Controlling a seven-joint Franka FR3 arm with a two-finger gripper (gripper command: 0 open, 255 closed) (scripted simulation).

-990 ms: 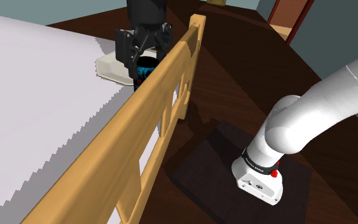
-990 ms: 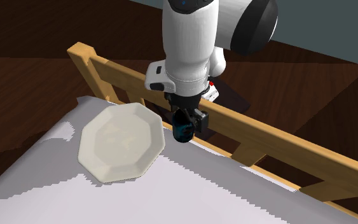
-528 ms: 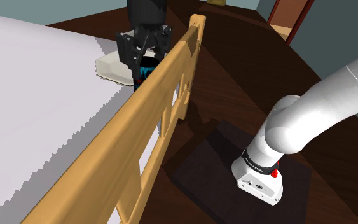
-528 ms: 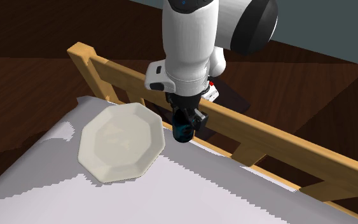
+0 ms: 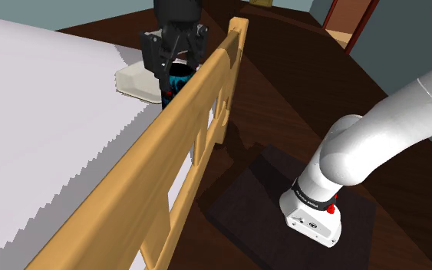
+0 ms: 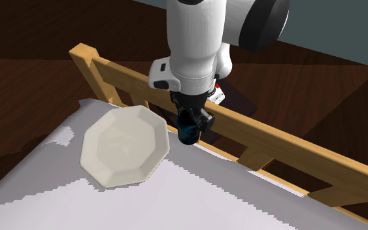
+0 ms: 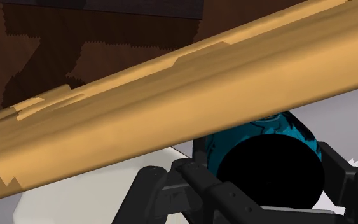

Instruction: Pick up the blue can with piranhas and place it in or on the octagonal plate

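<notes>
Wrist view: jaws clasp black-patterned blue can [image 7: 234, 145].

The blue can [image 6: 189, 136], teal with dark markings and a dark end, is clasped between the black pincer's [image 5: 173, 75] fingers at the railed edge of the bed [image 6: 195, 196], just beside the plate. The octagonal plate [image 6: 125, 145], plain off-white with a raised rim, lies flat on the bed near its corner
</notes>
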